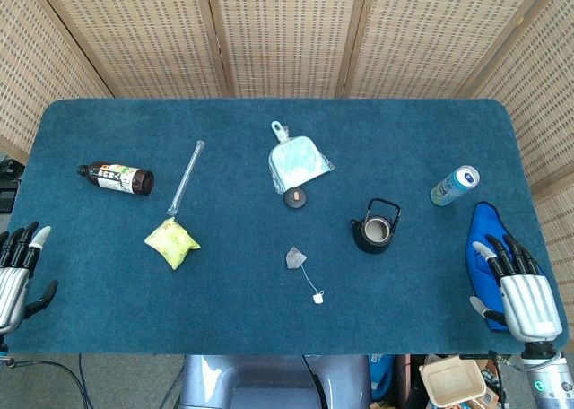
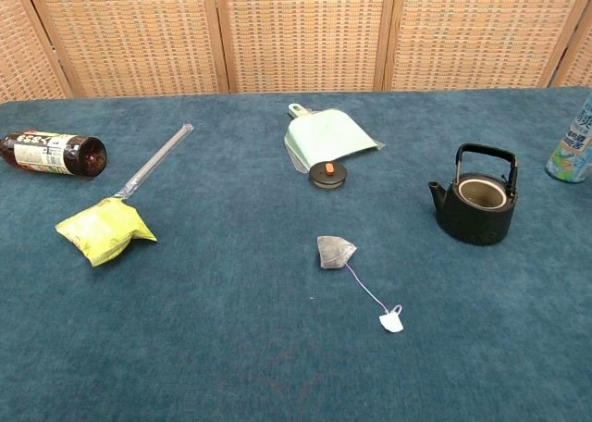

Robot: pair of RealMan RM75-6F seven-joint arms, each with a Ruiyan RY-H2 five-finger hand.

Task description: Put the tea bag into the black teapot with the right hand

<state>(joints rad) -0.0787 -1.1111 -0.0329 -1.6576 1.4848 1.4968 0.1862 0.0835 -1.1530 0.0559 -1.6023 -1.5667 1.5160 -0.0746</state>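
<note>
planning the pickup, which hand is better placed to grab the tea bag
Right. The right hand hovers open on the teapot's side of the table, and the tea bag sits nearer it than the left hand, which is held open at the far left edge.

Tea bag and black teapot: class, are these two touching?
Apart. The chest view shows bare blue cloth between the tea bag and the teapot.

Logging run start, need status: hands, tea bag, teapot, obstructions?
Left hand and right hand open, at table edges. Tea bag flat on cloth, untouched. Black teapot upright, lid off, to its right. Path between clear.
</note>
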